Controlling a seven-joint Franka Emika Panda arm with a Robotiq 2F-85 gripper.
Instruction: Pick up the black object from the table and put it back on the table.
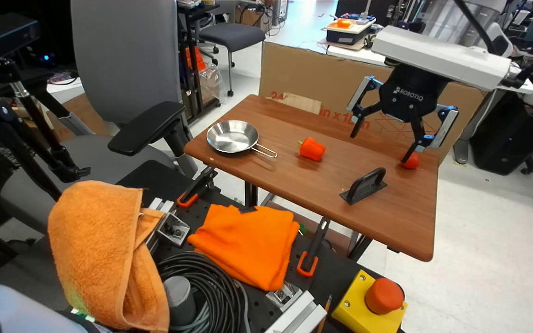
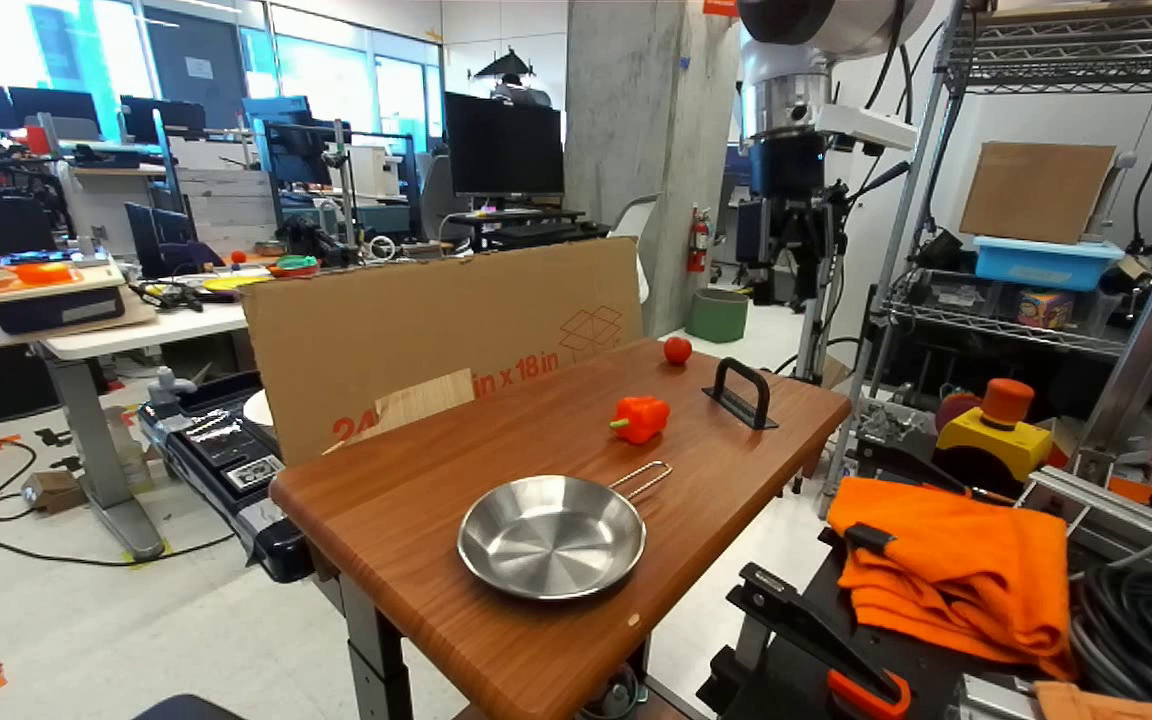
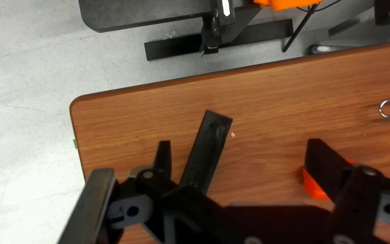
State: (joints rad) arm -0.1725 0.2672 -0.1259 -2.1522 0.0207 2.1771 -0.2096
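The black object (image 3: 204,149) rests with its flat base on the table (image 2: 396,500), at one side of the orange-red pepper (image 1: 312,149) and apart from it, and its handle (image 2: 762,395) stands up. The steel pan (image 1: 232,136) lies on the pepper's opposite side. Above the table hangs the gripper (image 1: 381,147), its fingers (image 3: 163,156) spread wide; in the wrist view, one of them hides part of the pepper.

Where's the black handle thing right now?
In an exterior view, the black handle stands on the right half of the table, toward its near edge, lower right of the red-orange pepper.
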